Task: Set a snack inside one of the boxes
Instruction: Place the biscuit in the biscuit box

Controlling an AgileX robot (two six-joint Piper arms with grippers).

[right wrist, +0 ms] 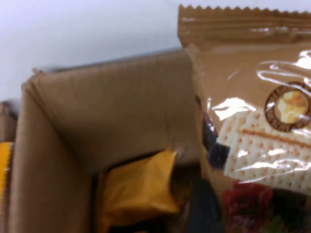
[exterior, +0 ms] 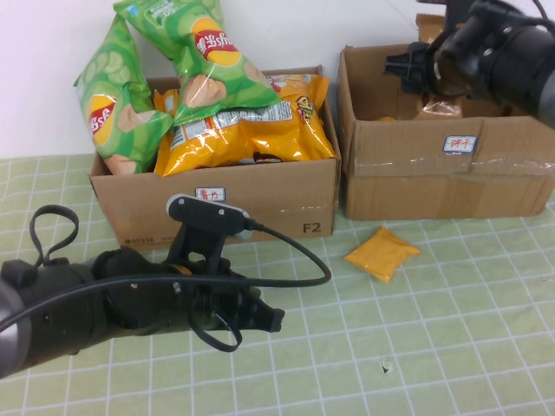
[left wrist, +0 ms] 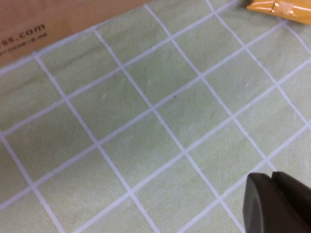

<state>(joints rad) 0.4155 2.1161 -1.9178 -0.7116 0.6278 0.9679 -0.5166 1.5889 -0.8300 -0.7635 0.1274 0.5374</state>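
Over the right cardboard box (exterior: 447, 156), the right gripper (exterior: 408, 69) holds a brown cracker packet (right wrist: 252, 121) tight in its fingers. Down low by the chip box (exterior: 217, 204), the left gripper (exterior: 264, 319) sits with fingers closed. An orange snack packet (exterior: 382, 252) lies on the green cloth (exterior: 416, 347).

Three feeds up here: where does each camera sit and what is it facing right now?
High: raised on the robot's side, angled down at both boxes; both arms show.
Left wrist: over the green mat; left end effector tip shows.
Right wrist: over the right box, facing a cracker pack; right end effector unclear there.
Shared: orange packet, also at left wrist's edge.
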